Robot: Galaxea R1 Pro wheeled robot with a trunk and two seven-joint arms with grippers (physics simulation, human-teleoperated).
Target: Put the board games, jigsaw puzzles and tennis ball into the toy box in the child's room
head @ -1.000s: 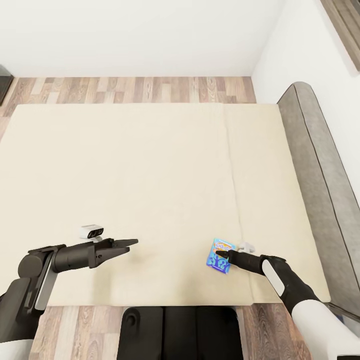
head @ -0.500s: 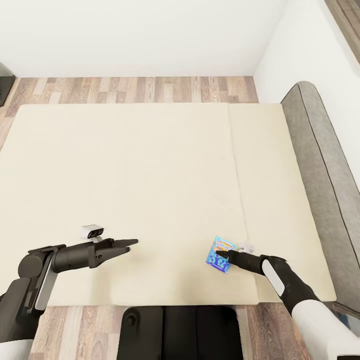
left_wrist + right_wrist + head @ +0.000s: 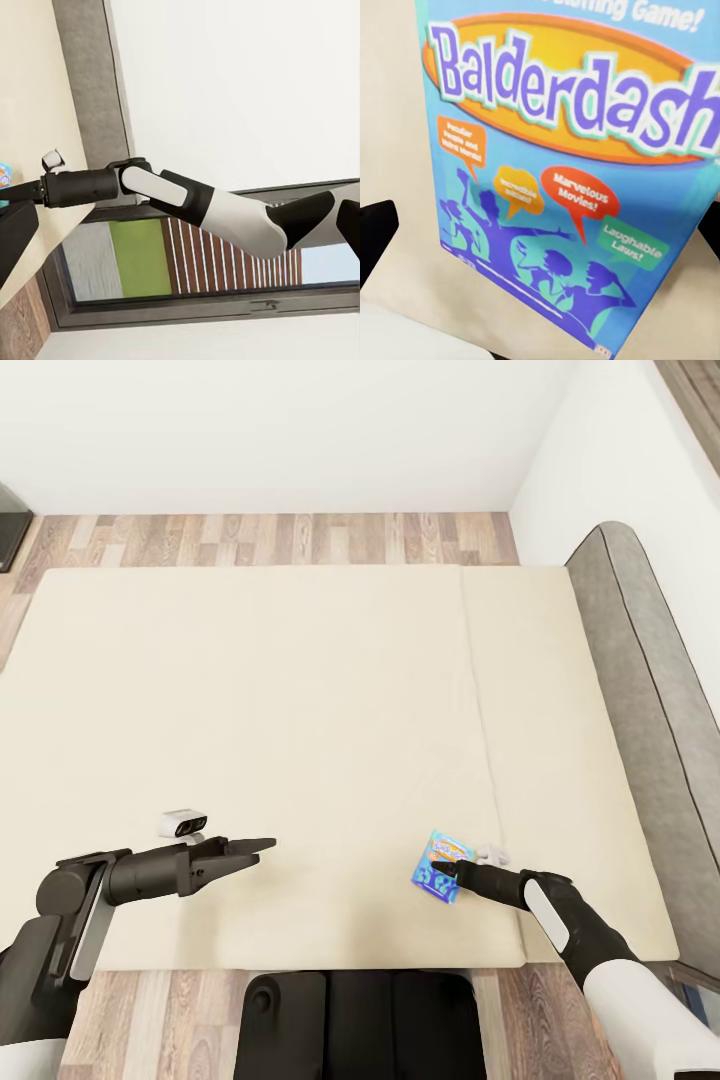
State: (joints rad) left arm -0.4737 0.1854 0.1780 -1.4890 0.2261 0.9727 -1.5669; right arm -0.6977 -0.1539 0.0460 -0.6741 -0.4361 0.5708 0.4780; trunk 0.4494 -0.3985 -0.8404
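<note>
Blue game box (image 3: 441, 867), lettered "Balderdash" in purple on an orange oval above purple silhouettes and speech bubbles, lies flat on the cream bed (image 3: 300, 740), near its near edge and right of centre. Right gripper (image 3: 447, 870) tip sits at the box's near right side; whether its jaws are open cannot be told. Left gripper (image 3: 262, 846) hovers well to the left, jaws open. Grey headboard (image 3: 650, 700) runs along the right.

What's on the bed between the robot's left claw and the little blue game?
Nothing: in the head view, only bare cream bed lies between the left gripper and the blue Balderdash box.
</note>
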